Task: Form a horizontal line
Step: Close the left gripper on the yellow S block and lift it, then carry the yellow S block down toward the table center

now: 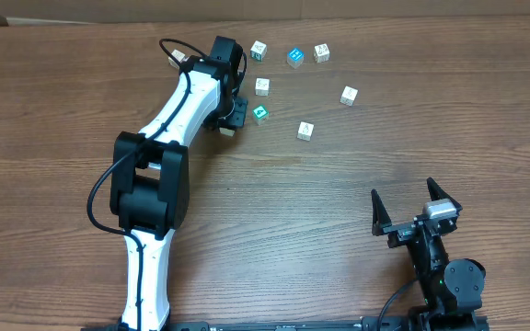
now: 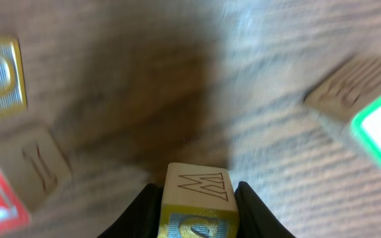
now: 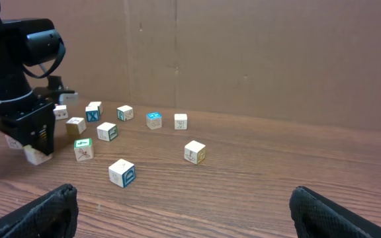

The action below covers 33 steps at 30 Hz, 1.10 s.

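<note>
1. Grasping a pale cube (image 2: 198, 185) between both fingers, the left claw (image 2: 197, 196) keeps it low at the left edge of the group on the desk (image 2: 177, 79).
2. Right claw (image 1: 405, 198) stands wide open, well apart.
3. No line is formed yet; the other cubes (image 1: 305, 131) lie scattered.
4. The held cube shows a carved M or W; a blue cube (image 3: 92, 114) shows X.

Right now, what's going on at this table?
The left gripper has a wooden M cube between its fingers at the far side of the table, with the jaws snug on both sides. The other cubes lie scattered beside it, with no row formed yet. The right gripper sits open near the front edge, holding nothing.
</note>
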Each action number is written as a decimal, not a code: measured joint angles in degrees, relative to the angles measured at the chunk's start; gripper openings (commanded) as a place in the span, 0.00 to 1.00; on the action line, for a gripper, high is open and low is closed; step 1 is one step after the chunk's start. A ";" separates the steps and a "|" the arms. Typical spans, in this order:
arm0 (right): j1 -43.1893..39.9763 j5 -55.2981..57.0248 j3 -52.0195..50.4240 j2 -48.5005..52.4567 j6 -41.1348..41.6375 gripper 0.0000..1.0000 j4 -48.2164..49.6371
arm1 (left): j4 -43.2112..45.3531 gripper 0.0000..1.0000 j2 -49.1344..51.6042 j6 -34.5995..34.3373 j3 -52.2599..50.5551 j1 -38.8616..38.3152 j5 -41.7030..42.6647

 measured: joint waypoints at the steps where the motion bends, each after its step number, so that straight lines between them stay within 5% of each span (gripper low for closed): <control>1: 0.00 0.00 0.00 0.00 0.02 1.00 0.02 | -0.85 0.21 -0.07 -0.48 -0.02 0.00 0.00; 19: 0.00 -0.02 0.00 0.00 0.00 1.00 -0.02 | -18.18 0.15 -11.72 -16.00 -0.17 -6.93 -4.79; 33: 0.00 0.00 0.00 0.00 0.00 1.00 -0.02 | -19.50 0.08 -11.74 -26.03 -2.56 -9.42 -6.51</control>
